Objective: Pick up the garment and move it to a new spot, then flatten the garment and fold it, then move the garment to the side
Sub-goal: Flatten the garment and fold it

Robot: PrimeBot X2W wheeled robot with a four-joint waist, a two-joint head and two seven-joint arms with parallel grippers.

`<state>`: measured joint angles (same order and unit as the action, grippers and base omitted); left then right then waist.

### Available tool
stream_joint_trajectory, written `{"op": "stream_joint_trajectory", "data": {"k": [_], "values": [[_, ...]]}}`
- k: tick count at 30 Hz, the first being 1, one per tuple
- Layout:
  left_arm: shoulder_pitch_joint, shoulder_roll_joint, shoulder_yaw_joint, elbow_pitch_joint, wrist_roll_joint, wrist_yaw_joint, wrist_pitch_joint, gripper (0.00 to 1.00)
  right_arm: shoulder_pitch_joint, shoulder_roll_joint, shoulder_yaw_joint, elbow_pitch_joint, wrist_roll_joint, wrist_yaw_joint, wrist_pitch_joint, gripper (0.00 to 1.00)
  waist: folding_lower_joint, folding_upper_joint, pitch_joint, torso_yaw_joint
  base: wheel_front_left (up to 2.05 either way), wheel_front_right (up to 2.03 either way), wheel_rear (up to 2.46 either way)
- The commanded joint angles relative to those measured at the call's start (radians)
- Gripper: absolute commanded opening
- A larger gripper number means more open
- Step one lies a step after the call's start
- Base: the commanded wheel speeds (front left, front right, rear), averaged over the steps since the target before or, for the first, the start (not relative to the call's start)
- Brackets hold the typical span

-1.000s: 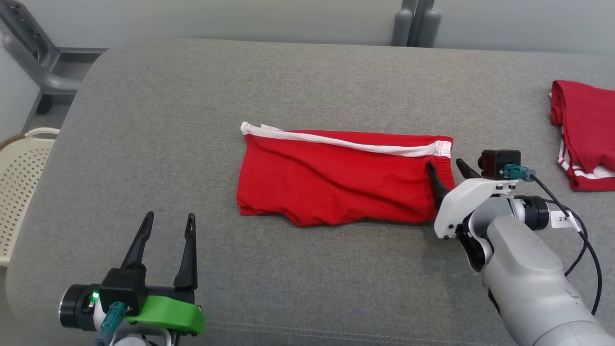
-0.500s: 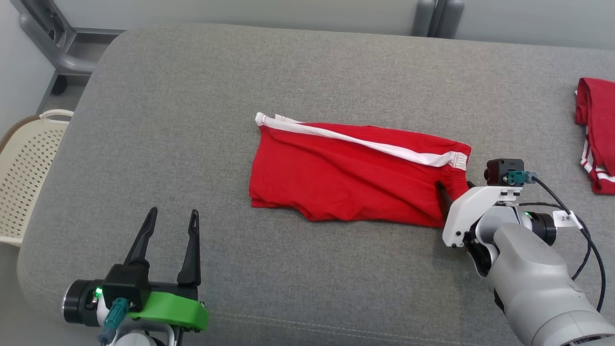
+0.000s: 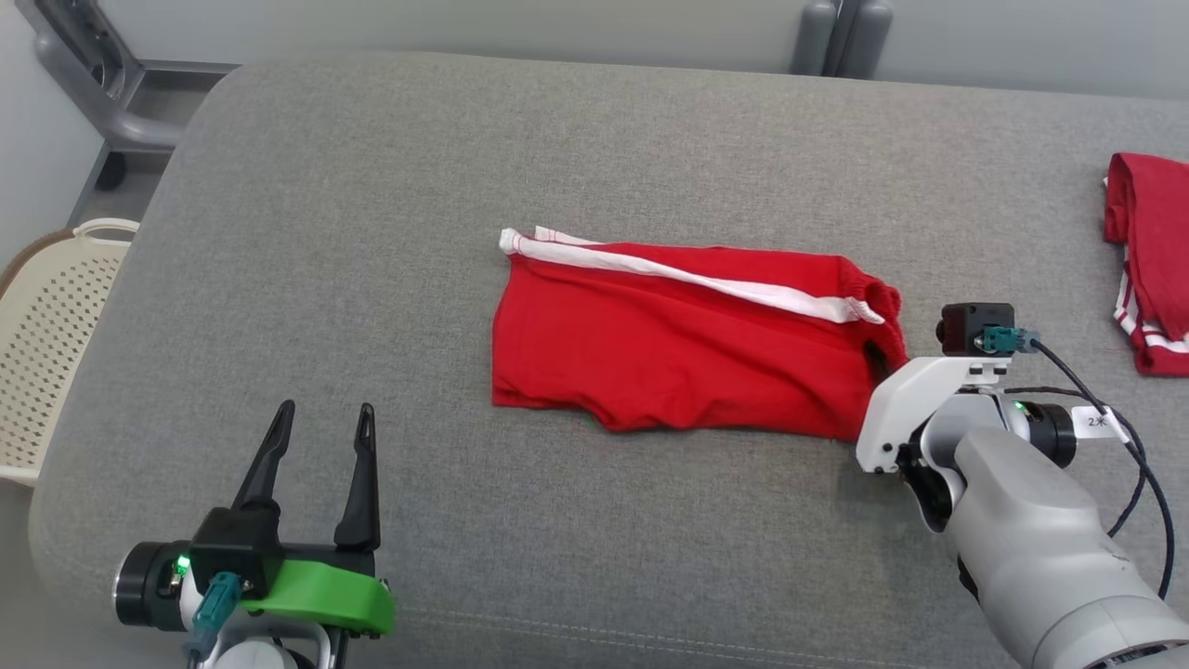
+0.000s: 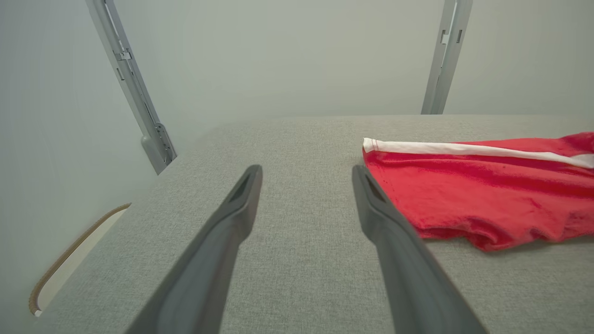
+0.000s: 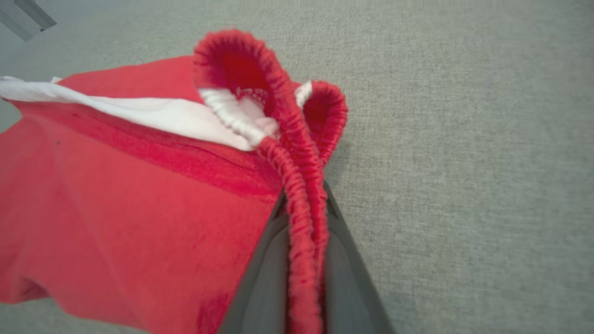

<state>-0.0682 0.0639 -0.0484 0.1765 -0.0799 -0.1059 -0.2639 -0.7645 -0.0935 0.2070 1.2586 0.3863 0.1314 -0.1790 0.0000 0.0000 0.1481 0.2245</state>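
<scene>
**A:** Head view: the red cloth shorts with a white side stripe (image 3: 687, 348) lie flat mid-way across the grey fabric-covered desk (image 3: 557, 167), waistband to the right. The right arm's dark fingers (image 3: 876, 358) are tucked in at that right end, mostly hidden behind the white wrist mount. There's another red garment (image 3: 1147, 269) at the far right and a cream perforated plastic basket (image 3: 46, 344) off the left edge.

**B:** And the left arm?

**A:** The left arm's fingers (image 3: 358, 474) sit near-left, spread wide with nothing between them. My guess is it's parked there to stay out of the way.

**B:** Does the left wrist view back that up?

**A:** Yep, both fingers (image 4: 232, 218) are apart over bare desk (image 4: 287, 278), and the shorts (image 4: 487, 195) are off to the right, not touching.

**B:** Right wrist view?

**A:** That's the clear one. The fingers (image 5: 264, 278) are pinched shut on the gathered elastic waistband (image 5: 297, 153), which bunches up into two loops beyond the tips. The rest of the shorts (image 5: 116, 208) spread away to the left.

**B:** Why grab there?

**A:** The thick elastic probably gives a firm hold, and a grip on one end would let the whole thing drag or lift along. They look folded lengthways already, so I'd say this is the grab for moving them aside.
</scene>
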Motion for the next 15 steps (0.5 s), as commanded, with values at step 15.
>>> {"op": "stream_joint_trajectory", "data": {"k": [15], "values": [[0.029, -0.002, 0.002, -0.013, 0.000, 0.002, 0.001, 1.00, 0.003, -0.140, 0.129, -0.107, 0.086, -0.001, 0.049, 0.00, 0.0000, 0.0000, -0.036, -0.072, 0.00, 0.00, 0.00]]}}
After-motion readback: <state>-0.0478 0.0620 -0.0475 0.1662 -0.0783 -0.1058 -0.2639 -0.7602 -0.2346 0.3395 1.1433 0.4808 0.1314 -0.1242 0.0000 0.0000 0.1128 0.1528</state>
